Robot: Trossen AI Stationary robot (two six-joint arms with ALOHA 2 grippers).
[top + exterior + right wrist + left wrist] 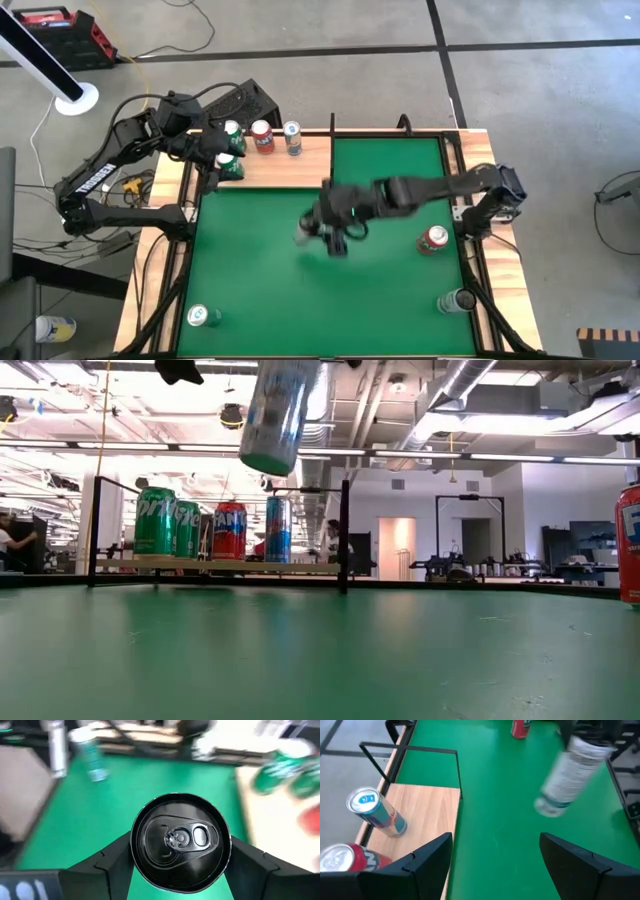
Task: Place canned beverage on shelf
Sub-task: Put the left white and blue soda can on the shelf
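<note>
The right gripper is clamped on a slim silver can, its two dark fingers pressed to either side of the can just under the black pull-tab top. In the high view that gripper is out over the middle of the green mat, and the low view shows the silver can tilted and lifted well clear of the mat.

The left gripper has its jaws spread with nothing between them. It hangs over the edge of the shelf, a pale wooden panel with a thin dark frame at the mat's far left corner.

On the shelf stand two green Sprite cans, a red Fanta can and a slim blue-and-silver can, in a row near the panel's far edge except for one Sprite can nearer the front.

Off the shelf, a red can stands on the mat near the right side, a silver-green can sits toward the near right corner, and a green can stands at the near left.
</note>
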